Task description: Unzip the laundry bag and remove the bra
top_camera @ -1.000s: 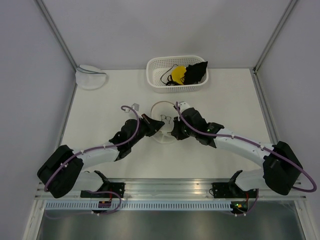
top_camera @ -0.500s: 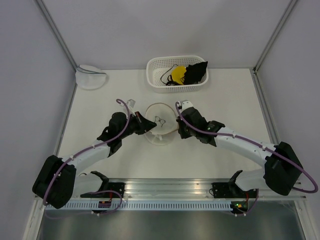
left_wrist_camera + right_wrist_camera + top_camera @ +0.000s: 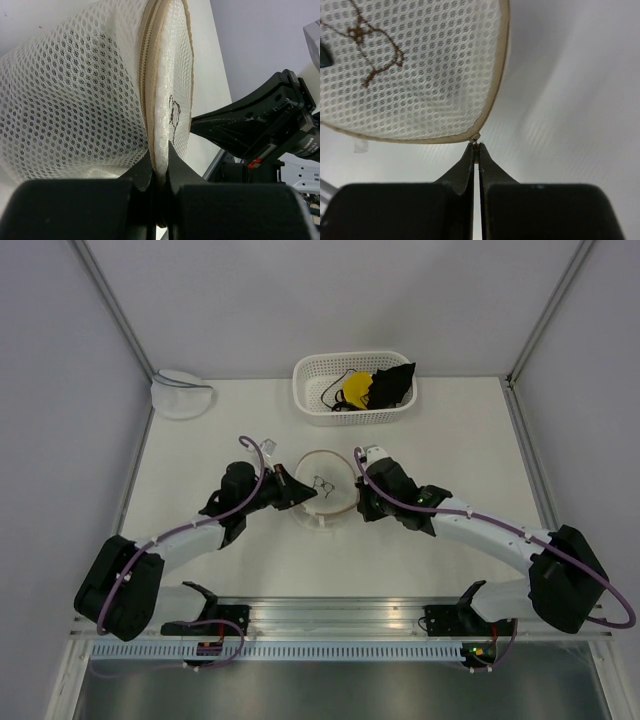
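Observation:
The laundry bag [image 3: 323, 490], a white mesh dome with a tan rim, is held up off the table between both grippers. My left gripper [image 3: 296, 492] is shut on its rim; in the left wrist view the tan zipper rim [image 3: 148, 100] runs into my closed gripper [image 3: 160, 162]. My right gripper [image 3: 357, 503] is shut on the small zipper pull [image 3: 476, 137] at the bag's edge, and the right wrist view shows the bag's flat mesh face [image 3: 420, 65]. A black bra [image 3: 392, 386] with thin straps lies in the basket. What is inside the bag I cannot tell.
A white basket [image 3: 310, 400] stands at the back centre and also holds a yellow round item [image 3: 356, 390]. A second white dome pouch with a grey-blue rim [image 3: 180, 393] lies at the back left. Grey walls and posts close in the table's sides.
The left arm has moved slightly left and toward the front. The bag has turned so its round flat face points up. Both grippers stay shut on it.

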Robot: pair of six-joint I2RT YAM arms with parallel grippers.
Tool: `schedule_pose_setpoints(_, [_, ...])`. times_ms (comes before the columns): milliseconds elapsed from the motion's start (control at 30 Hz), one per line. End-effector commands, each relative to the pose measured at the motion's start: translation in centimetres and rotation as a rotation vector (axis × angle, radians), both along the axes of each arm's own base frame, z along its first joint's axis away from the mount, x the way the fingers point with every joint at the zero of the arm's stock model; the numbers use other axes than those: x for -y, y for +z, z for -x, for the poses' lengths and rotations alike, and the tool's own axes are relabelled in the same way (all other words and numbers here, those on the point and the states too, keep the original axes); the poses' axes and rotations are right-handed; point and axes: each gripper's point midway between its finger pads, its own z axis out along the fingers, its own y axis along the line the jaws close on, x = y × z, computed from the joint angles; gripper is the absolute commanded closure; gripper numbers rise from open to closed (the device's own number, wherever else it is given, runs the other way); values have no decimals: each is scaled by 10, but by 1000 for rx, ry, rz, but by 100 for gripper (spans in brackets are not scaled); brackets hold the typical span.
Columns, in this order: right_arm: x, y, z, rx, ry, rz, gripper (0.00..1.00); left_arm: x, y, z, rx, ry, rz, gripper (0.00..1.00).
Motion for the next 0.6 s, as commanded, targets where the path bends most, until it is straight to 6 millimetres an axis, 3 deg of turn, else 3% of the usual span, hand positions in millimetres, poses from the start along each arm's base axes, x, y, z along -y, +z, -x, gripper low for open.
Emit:
schedule_pose_setpoints(0, [34,5,-22,72,-159,156,100,11,14,-1,37,-104,-14,98])
schedule_pose_setpoints(200, [78,22,-42,189,-344,321,100,24,8,0,13,-262,-80,98])
schedule_pose_setpoints(400, [88,33,-51,249,-365,376,100,40,-3,5,-79,-445,-97,98])
schedule_pose_setpoints(567, [99,39,-53,282,-387,429,100,36,-16,7,-108,-493,-172,98])
